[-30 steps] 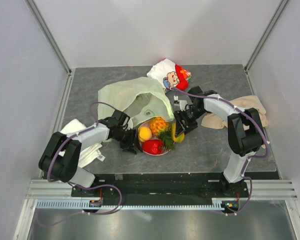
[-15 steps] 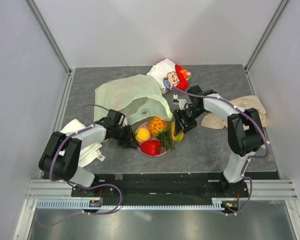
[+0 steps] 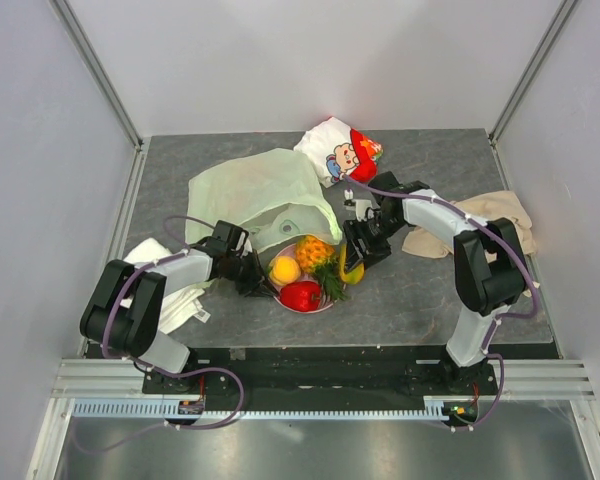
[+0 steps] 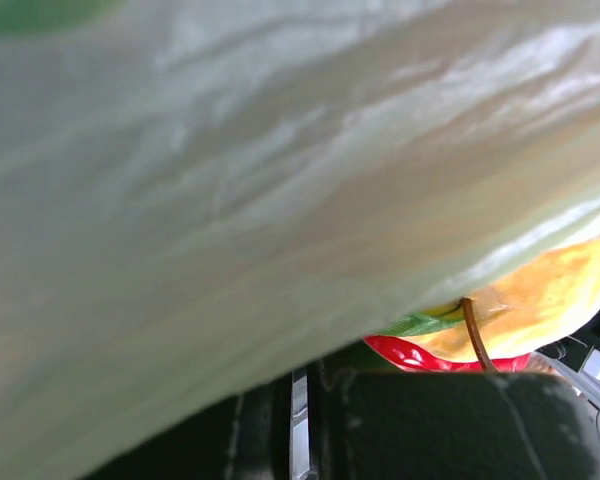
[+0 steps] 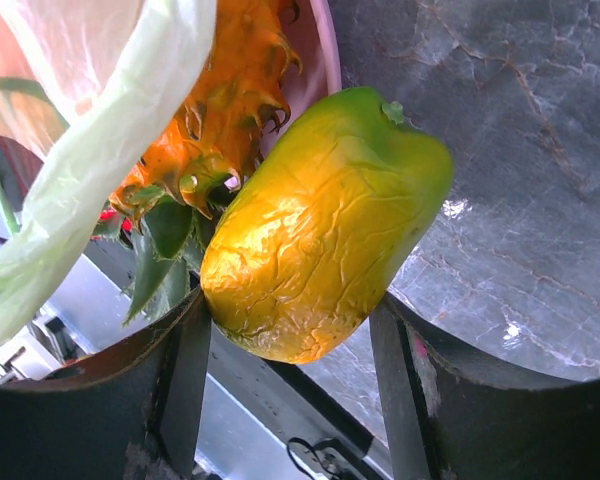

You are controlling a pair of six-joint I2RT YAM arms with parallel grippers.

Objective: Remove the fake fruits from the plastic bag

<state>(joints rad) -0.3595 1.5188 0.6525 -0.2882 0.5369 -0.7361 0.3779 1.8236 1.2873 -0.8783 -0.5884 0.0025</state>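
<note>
L arm first: the left pincer [image 3: 248, 272] sits low at the near-left edge of the plastic bag [image 3: 255, 190]. Its own cam is nearly all covered by the pale green film, so I cannot tell if it is open or closed or has the film.

Then the fruits. I count 4 in the top view: 1 round orange-yellow fruit [image 3: 285, 270], 1 red piece [image 3: 302, 295], 1 pineapple [image 3: 315, 248], and 1 mango [image 5: 320, 230]. The first 3 lie on the pink plate [image 5: 325, 50], which is at the bag mouth, and a fold of film hangs over the pineapple. There is 1 bag and 1 plate.

The mango is off the plate, held up over the worktop [image 5: 520, 200] by the right pincer, just beside the rim on the right side.

R arm: the right pincer [image 5: 288, 330] holds the mango. One finger stands at each side, both pressed on the skin. The mango's long axis points away from the pincer, a bit tilted to the right, with the stem end far. So the fingers cross its narrow width, which I think is good for lifting.
</note>
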